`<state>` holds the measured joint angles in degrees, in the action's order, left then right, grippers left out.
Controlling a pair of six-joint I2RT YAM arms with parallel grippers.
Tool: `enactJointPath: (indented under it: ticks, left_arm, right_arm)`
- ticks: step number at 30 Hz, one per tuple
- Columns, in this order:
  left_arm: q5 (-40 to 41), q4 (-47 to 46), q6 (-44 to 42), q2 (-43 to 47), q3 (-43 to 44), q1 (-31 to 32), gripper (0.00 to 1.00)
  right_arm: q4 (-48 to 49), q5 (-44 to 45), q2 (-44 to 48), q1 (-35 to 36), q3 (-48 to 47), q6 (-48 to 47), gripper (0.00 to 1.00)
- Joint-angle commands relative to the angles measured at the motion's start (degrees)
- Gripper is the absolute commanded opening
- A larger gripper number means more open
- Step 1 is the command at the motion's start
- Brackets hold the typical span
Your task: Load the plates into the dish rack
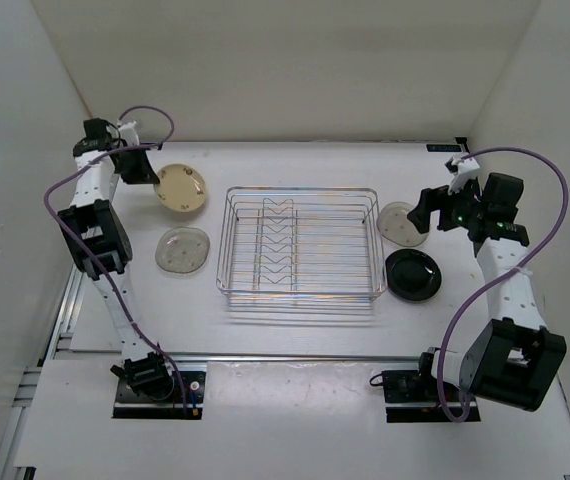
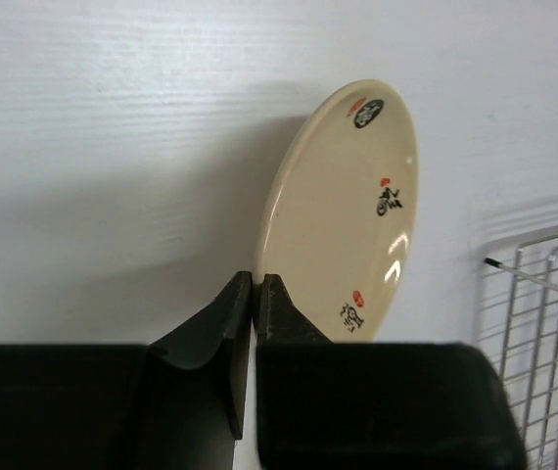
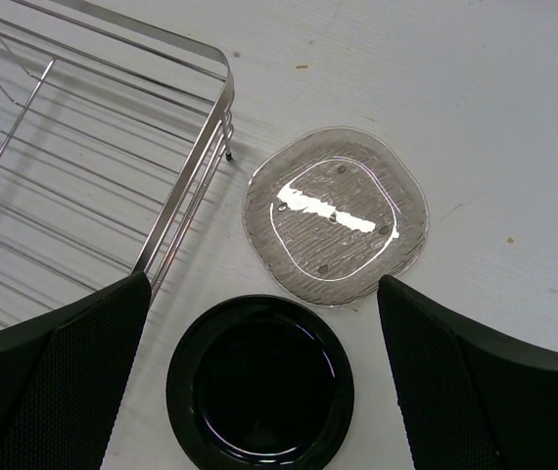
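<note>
Over on the left, the left gripper (image 2: 255, 289) sits low at the left edge of the tan plate (image 2: 343, 215). Its fingers are pressed almost together, with only a slit between them. They grip the rim. That plate is tipped up off the white table (image 1: 295, 340) by the rack's far left corner. Nearer to me, a pale speckled plate (image 1: 183, 250) lies flat, just left of the rack.

The dish rack (image 1: 300, 190) stands in the middle of the table with no plates in it, its zigzag divider running front to back.

Right of the rack, the second pale plate (image 3: 336, 217) lies flat near the rack's far corner. The black plate (image 3: 259, 382) lies just beside it on the near side. The right gripper (image 3: 264, 282) hangs above those two plates, fingers spread wide and holding nothing.
</note>
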<state>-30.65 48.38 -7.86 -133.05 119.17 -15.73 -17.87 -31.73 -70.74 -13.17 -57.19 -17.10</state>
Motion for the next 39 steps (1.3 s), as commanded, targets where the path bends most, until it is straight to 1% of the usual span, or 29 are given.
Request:
enactJointPath:
  ticks: [1, 5, 7, 8, 9, 11, 12, 13, 14, 15, 17, 18, 19, 21, 22, 23, 25, 29, 32, 36, 37, 39]
  left_arm:
    - [-0.37, -0.39, -0.58, 11.58, 3.34, 0.87, 0.11]
    - [1.82, -0.39, -1.72, 16.59, 4.39, 2.1, 0.11]
    - [3.84, -0.39, -3.64, 19.84, 4.4, 4.03, 0.11]
    - [5.07, -0.39, -4.61, 22.64, 4.4, 6.04, 0.11]
    - [8.38, -0.39, -7.58, 24.14, 4.4, 7.54, 0.11]
    - [12.35, -0.39, -11.02, 27.13, 3.26, 10.79, 0.11]
    - [14.37, -0.39, -12.69, 29.93, 3.26, 14.37, 0.11]
    - [18.22, -0.39, -16.1, 31.18, 1.17, 16.32, 0.11]
    - [20.18, -1.52, -17.96, 32.49, 0.19, 18.17, 0.11]
    - [22.37, -2.23, -19.46, 34.86, -1.12, 22.1, 0.11]
    - [29.66, -3.72, -24.64, 36.8, -5.08, 26.43, 0.11]
    - [32.56, -6.69, -26.4, 37.77, -6.48, 28.62, 0.11]
    - [36.33, -7.76, -28.16, 39.09, -7.46, 32.3, 0.11]
    - [39.95, -9.35, -32.73, 39.1, -8.08, 35.57, 0.11]
    - [41.54, -9.88, -34.49, 39.1, -8.08, 38.46, 0.11]
    - [44.25, -9.88, -37.9, 38.49, -8.08, 39.71, 0.11]
    - [46.03, -10.59, -41.17, 37.87, -8.69, 42.7, 0.11]
    - [47.96, -14.97, -50.03, 37.87, -11.85, 45.95, 0.11]
    - [47.35, -18.05, -54.62, 37.35, -14.31, 47.36, 0.11]
    - [47.35, -19.72, -60.86, 35.15, -15.37, 49.64, 0.11]
    - [47.35, -19.73, -61.57, 34.53, -14.16, 49.65, 0.11]
    - [47.35, -19.73, -62.98, 32.78, -12.92, 51.66, 0.11]
  right_arm:
    - [1.7, -0.35, 1.31, -0.37, 0.76, -1.0, 1.0]
    - [1.7, -0.35, 1.31, -0.37, 1.9, -1.53, 1.0]
    - [1.17, -0.97, 1.31, -0.37, 1.91, -2.06, 1.0]
    - [1.17, -0.97, 1.31, -0.37, 1.91, -2.06, 1.0]
    - [1.17, -0.97, 1.31, -0.37, 2.43, -2.58, 1.0]
    - [1.17, -0.97, 1.31, -0.37, 2.95, -2.58, 1.0]
    - [1.17, -0.97, 1.31, -0.37, 2.96, -2.58, 1.0]
    - [1.17, -0.97, 1.31, -0.37, 3.48, -2.58, 1.0]
    - [1.17, -0.97, 1.31, -0.37, 3.49, -2.58, 1.0]
    - [1.17, -1.49, 1.31, -0.37, 3.49, -2.58, 1.0]
    - [1.17, -1.5, 1.83, -0.37, 3.49, -2.58, 1.0]
    - [1.17, -1.5, 1.83, -0.89, 3.49, -3.11, 1.0]
    - [0.65, -1.5, 1.83, -0.89, 4.01, -3.11, 1.0]
    - [0.64, -1.5, 1.83, -0.89, 4.01, -3.11, 1.0]
    - [0.64, -1.5, 1.83, -0.89, 4.01, -3.11, 1.0]
    - [0.64, -1.5, 1.83, -0.89, 4.01, -3.11, 1.0]
    - [0.64, -1.5, 1.83, -0.89, 4.01, -3.11, 1.0]
    - [0.64, -1.5, 1.31, -0.89, 4.01, -3.11, 1.0]
    - [0.64, -2.02, 1.31, -0.89, 4.01, -3.11, 1.0]
    - [0.64, -2.02, 0.78, -0.89, 4.01, -3.11, 1.0]
    - [0.64, -2.02, 0.78, -0.89, 4.01, -3.11, 1.0]
    - [0.64, -2.02, 0.78, -0.89, 4.01, -3.11, 1.0]
